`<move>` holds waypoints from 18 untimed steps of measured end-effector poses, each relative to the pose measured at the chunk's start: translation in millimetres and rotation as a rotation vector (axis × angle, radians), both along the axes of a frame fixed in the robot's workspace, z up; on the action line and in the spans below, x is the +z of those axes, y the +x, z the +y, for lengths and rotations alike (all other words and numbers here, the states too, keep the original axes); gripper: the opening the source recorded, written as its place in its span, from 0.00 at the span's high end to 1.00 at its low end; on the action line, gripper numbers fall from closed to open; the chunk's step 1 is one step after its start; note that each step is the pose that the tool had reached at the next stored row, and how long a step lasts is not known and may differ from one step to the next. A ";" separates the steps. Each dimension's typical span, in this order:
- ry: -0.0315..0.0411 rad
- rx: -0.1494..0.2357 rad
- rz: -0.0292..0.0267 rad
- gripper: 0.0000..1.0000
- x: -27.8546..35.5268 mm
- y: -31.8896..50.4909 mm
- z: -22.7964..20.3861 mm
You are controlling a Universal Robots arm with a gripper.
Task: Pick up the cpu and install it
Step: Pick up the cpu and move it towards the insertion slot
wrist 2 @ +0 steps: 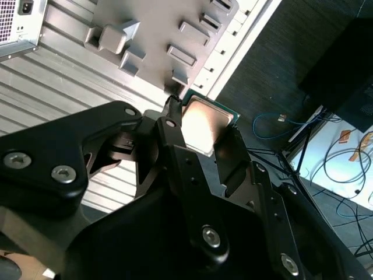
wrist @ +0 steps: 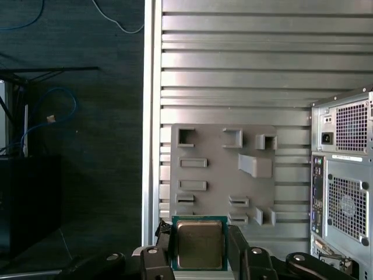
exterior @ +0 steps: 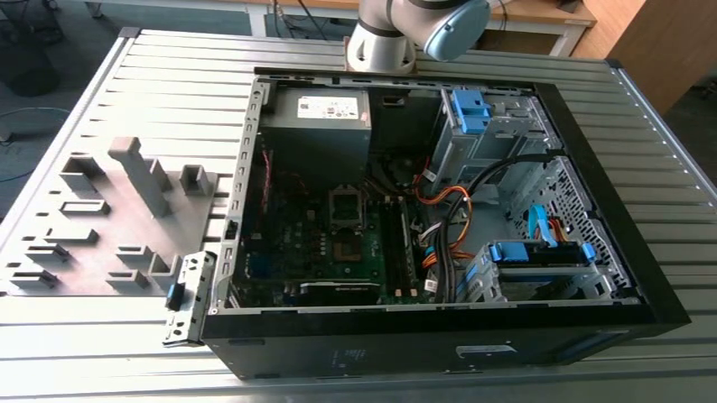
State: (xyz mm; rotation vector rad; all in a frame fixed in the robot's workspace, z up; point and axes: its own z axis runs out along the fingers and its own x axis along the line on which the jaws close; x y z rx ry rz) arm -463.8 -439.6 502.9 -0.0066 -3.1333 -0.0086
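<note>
The cpu, a small square chip with a silver-grey lid and green edge, sits clamped between my gripper's two black fingers. In the second wrist view the same cpu is pinched by the gripper, held in the air above the table's edge. Below it lies the grey fixture plate. The open computer case lies on its side on the table, with the motherboard's metal socket frame exposed near the middle of the board.
The grey fixture plate with raised holders lies at the exterior view's left of the case. The arm's base stands behind the case. Cables, blue drive cages and a power supply crowd the case. Dark floor lies beyond the table's edge.
</note>
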 end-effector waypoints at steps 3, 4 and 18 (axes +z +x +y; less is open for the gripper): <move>-0.0009 0.000 0.0000 0.53 -0.1 0.0 0.0; -0.0007 0.000 -0.0005 0.53 -0.8 0.0 0.0; -0.0007 0.000 -0.0112 0.53 -25.1 0.0 0.0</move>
